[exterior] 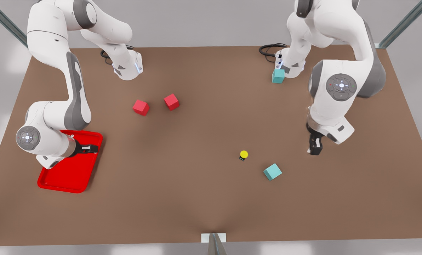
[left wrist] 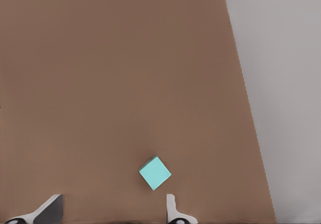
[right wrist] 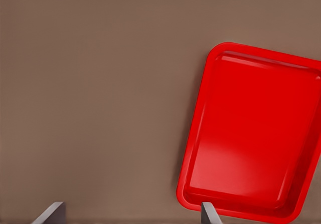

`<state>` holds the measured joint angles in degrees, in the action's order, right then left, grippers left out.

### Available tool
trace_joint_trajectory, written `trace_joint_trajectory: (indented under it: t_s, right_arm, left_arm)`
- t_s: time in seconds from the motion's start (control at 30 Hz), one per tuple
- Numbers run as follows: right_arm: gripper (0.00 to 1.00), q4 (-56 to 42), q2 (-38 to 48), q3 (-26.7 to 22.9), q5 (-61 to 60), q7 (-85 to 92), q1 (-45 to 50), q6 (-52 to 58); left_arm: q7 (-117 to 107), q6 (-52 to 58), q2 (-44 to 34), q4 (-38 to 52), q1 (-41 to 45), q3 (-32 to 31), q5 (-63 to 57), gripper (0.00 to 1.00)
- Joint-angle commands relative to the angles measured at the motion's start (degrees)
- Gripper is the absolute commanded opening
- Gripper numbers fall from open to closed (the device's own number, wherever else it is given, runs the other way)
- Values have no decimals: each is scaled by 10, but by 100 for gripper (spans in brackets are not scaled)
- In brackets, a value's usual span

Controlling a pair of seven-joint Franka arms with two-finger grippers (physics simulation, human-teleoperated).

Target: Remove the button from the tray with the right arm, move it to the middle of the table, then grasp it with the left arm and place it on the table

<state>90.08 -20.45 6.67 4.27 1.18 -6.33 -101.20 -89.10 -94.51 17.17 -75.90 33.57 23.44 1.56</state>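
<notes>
Matte brown bench, grey walls behind. Button: yellow cap, dark body, standing on bench near a teal cube, well apart from the red tray. Right tool over the tray, fingers apart. Left tool above bench, fingers apart

Front cam gives you the whole table from high above; wrist cams look down close, sharing tray and teal cube with it.
</notes>
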Motion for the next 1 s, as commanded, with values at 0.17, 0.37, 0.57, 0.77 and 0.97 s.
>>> trace_joint_trajectory:
  t_s: [0.17, 0.37, 0.57, 0.77, 0.97]
  right_arm:
    - [100, 1, 0, 0, 0, 1, 1, -1]
    - [100, -3, -1, 0, 0, 3, 4, 2]
    - [100, -5, -8, 1, -3, 4, 4, 17]
    - [100, -5, -13, 4, -8, 5, 0, 28]
    - [100, -4, -15, 4, -8, 5, 3, 27]
  left_arm:
    - [867, -10, -156, -150, -352, -325, -32, 100]
    - [869, -3, -140, -136, -351, -324, -33, 100]
    - [868, -2, -137, -126, -351, -324, -33, 100]
    - [868, -2, -137, -125, -347, -324, -33, 100]
    - [868, -2, -137, -125, -346, -325, -33, 100]
